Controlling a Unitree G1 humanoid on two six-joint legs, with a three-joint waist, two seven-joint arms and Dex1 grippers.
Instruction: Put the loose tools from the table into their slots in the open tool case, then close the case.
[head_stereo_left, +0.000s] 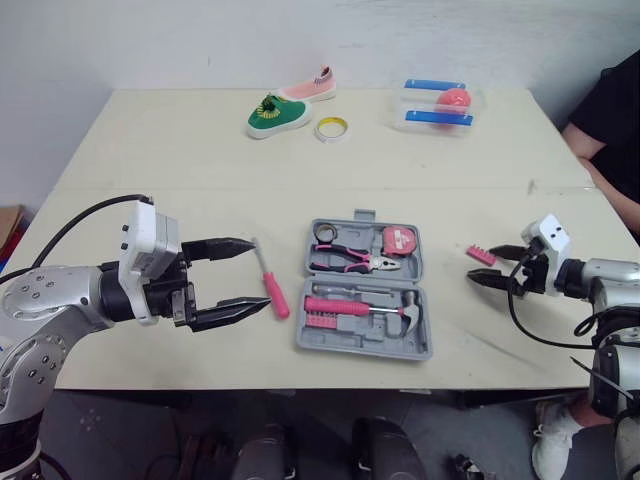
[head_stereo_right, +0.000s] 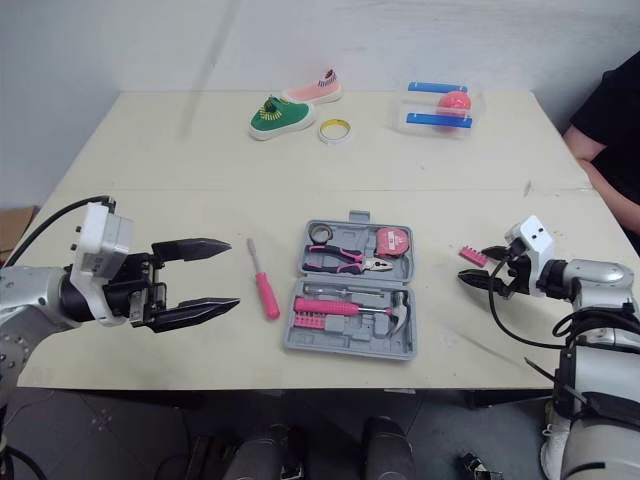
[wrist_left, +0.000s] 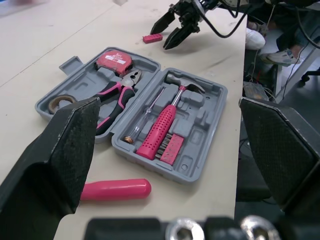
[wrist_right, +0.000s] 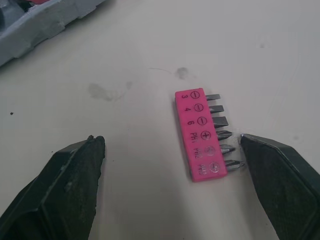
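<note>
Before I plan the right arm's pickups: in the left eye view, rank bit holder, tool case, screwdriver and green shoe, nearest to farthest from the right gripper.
1. bit holder, just beside the right gripper.
2. tool case, at the table's centre.
3. screwdriver, left of the case.
4. green shoe, on the table's far side.
</note>
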